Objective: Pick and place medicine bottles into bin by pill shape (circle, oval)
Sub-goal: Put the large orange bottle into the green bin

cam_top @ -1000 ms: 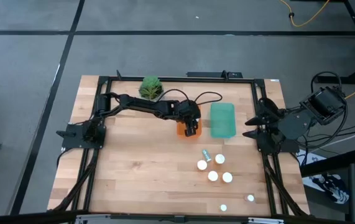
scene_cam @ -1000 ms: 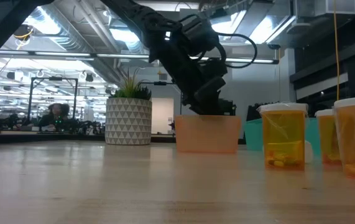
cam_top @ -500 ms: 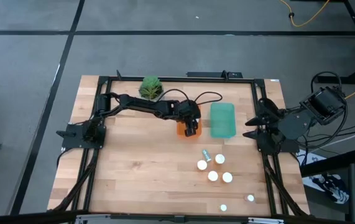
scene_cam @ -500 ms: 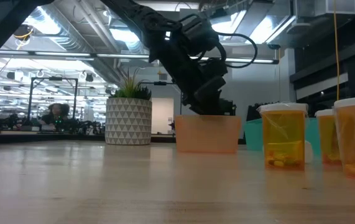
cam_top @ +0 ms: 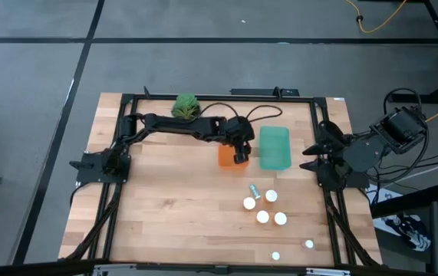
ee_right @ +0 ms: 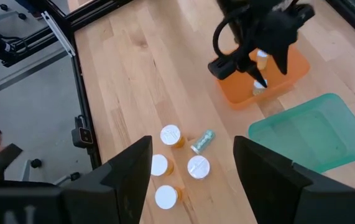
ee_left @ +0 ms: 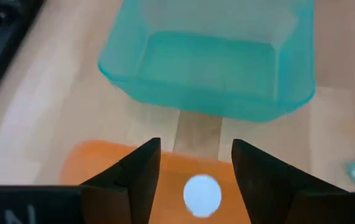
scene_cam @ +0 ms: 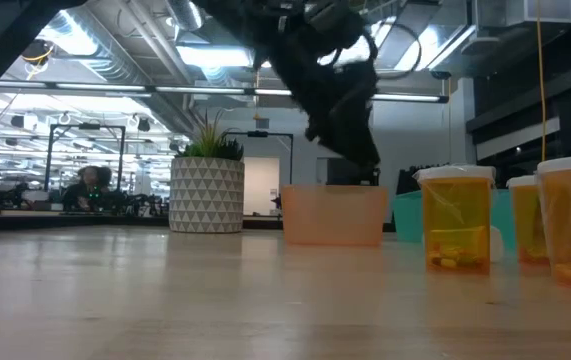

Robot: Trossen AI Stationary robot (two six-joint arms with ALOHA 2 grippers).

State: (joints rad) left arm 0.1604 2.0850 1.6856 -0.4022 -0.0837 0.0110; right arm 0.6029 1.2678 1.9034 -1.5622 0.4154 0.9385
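My left gripper (cam_top: pixel 241 156) hangs open and empty above the right part of the orange bin (cam_top: pixel 225 156), next to the teal bin (cam_top: pixel 274 147). Its wrist view looks down between the fingers at a white-capped bottle (ee_left: pixel 202 194) standing in the orange bin (ee_left: pixel 102 163); the right wrist view shows two bottles (ee_right: pixel 260 60) there. Several white-capped amber bottles (cam_top: pixel 263 208) stand on the table nearer the front, with two more (cam_top: pixel 308 244) near the front edge. One small pale bottle (cam_top: pixel 255 189) lies on its side. My right gripper (cam_top: pixel 309 157) waits open at the table's right edge.
A green plant in a white pot (cam_top: pixel 186 107) stands at the far edge, left of the bins. The teal bin (ee_left: pixel 208 62) shows nothing inside. The black frame rails (cam_top: pixel 326 192) run along the table's sides. Bare wood lies on the table's left half.
My left gripper has risen out of the orange bin and shifted a little toward the teal bin; it now hangs above the bin's rim. The bins and the standing bottles have stayed where they were.
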